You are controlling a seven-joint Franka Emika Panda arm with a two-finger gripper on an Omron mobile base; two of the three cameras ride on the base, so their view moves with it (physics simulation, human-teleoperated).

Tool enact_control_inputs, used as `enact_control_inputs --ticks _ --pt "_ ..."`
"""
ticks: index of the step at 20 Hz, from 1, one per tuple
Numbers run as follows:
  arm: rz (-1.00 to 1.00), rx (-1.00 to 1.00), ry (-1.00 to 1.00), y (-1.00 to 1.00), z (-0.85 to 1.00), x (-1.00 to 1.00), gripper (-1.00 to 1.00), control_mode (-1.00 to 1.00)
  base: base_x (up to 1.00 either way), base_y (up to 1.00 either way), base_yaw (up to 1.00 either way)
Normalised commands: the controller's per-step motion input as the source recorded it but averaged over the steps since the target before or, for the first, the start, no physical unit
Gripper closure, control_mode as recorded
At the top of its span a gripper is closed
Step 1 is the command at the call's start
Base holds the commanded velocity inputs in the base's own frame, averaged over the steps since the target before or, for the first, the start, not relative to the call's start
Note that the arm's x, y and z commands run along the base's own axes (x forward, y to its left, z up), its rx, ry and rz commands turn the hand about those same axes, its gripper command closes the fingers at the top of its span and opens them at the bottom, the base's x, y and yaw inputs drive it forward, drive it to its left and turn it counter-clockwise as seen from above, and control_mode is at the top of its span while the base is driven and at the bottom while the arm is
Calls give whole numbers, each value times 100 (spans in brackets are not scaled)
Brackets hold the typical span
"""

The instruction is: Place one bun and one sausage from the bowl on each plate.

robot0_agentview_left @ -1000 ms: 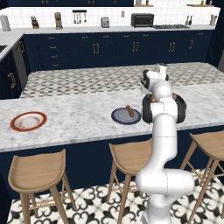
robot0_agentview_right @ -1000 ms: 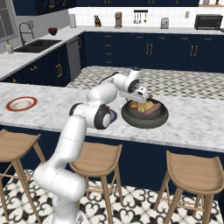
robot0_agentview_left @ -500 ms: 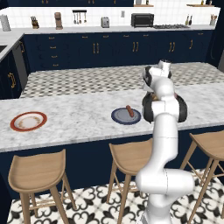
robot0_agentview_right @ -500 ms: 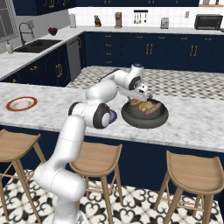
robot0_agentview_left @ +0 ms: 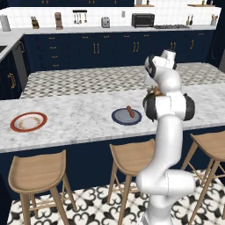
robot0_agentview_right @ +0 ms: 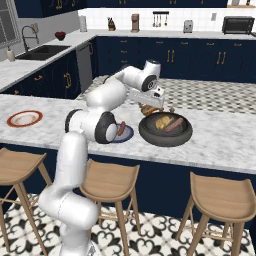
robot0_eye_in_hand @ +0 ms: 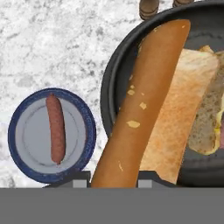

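The hand (robot0_eye_in_hand: 114, 181) is pinched on the near end of a long brown bun (robot0_eye_in_hand: 140, 105), which runs up and away from the fingers over the rim of the bowl (robot0_eye_in_hand: 111, 74). In the right base view the hand (robot0_agentview_right: 150, 108) hangs just above the far-left edge of the bowl (robot0_agentview_right: 165, 135), with the bun (robot0_agentview_right: 148, 109) between its fingers.

Inside the bowl lie a second, paler bun (robot0_eye_in_hand: 181, 113) split open beside the held one, and further right something greyish with a yellow streak that is cut off at the edge. From the right base view the bowl holds a bun (robot0_agentview_right: 163, 121) and a sausage (robot0_agentview_right: 174, 124).

Just beside the bowl on the desk (robot0_agentview_left: 79, 118) sits the blue plate (robot0_eye_in_hand: 26, 168), carrying one sausage (robot0_eye_in_hand: 55, 128) across its grey centre. The red-rimmed plate (robot0_agentview_left: 28, 121) lies well apart at the desk's far left, with nothing on it.
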Motion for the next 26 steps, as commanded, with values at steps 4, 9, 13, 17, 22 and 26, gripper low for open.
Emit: enact_control_inputs --ticks 4,9,13,17,22,26 --pt "29 -5 -19 92 0 -83 100 -100 0 0 0" --pt "34 -4 0 100 0 -52 100 -100 0 0 0" --pt "27 0 7 88 2 5 100 -100 0 0 0" --pt "20 -3 10 63 -3 29 100 -100 0 0 0" --pt "17 -7 1 28 -34 35 100 -100 0 0 0" --pt "1 -11 0 0 -51 21 100 -100 0 0 0"
